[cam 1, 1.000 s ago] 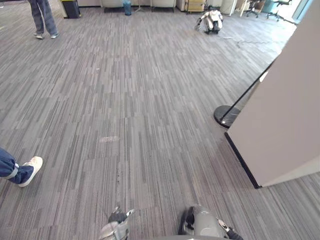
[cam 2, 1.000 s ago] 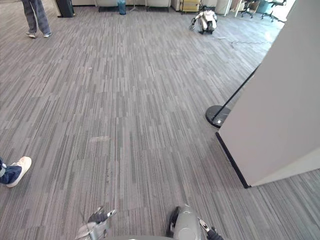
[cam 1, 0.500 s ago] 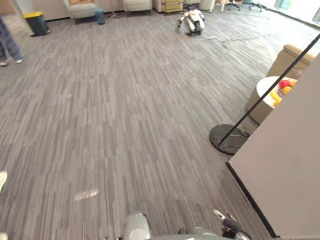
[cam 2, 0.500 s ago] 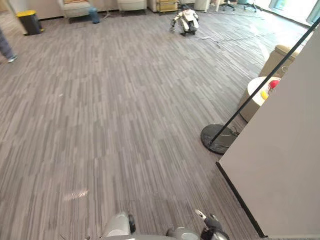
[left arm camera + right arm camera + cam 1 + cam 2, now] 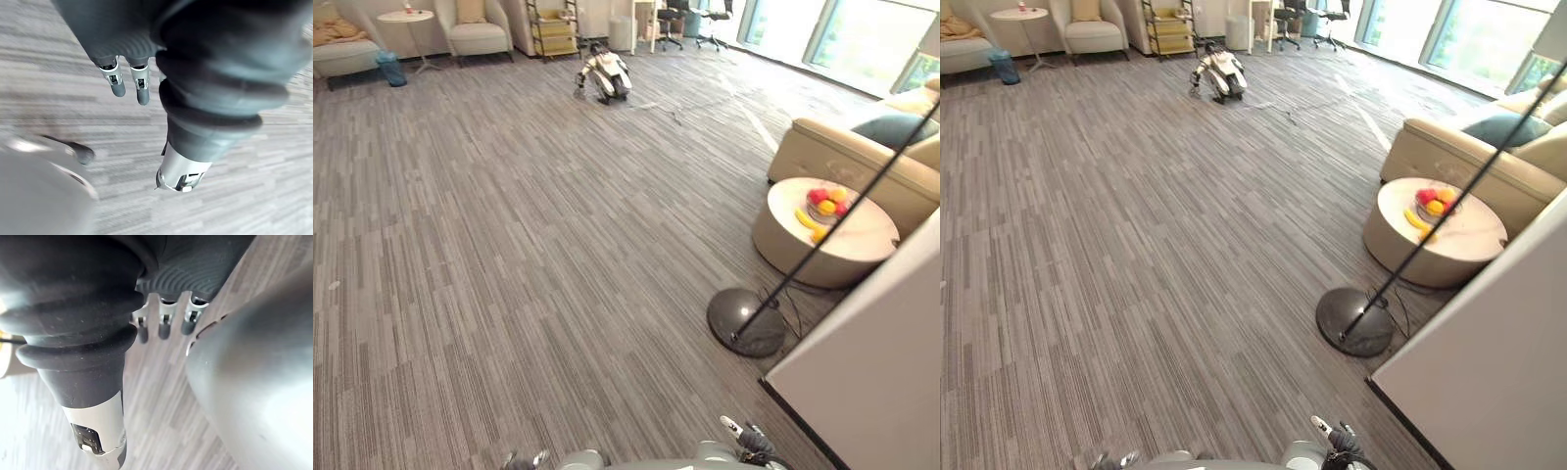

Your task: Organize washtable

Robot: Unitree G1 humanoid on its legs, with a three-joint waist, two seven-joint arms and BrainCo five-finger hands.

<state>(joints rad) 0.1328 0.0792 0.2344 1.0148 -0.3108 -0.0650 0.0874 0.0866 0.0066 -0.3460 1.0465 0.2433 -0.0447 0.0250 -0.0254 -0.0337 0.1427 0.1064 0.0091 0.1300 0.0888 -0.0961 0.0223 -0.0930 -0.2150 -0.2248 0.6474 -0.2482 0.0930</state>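
Note:
My left hand [image 5: 128,81] hangs low over the grey striped carpet [image 5: 509,245], its fingers straight and relaxed with nothing in them. My right hand [image 5: 163,326] also hangs down beside my body, fingers straight and empty. The right hand's fingers [image 5: 744,443] peek in at the lower edge of the left eye view.
A white panel [image 5: 871,382] stands close on the right. A floor lamp's round black base [image 5: 746,321] sits in front of it. Beyond are a round table [image 5: 842,245] with a fruit bowl, a beige sofa [image 5: 847,147], a small white robot [image 5: 605,76] and armchairs [image 5: 478,34].
The camera has swung to the right: the round table, sofa and windows came into view, and the person's legs and shoe on the left passed out of it.

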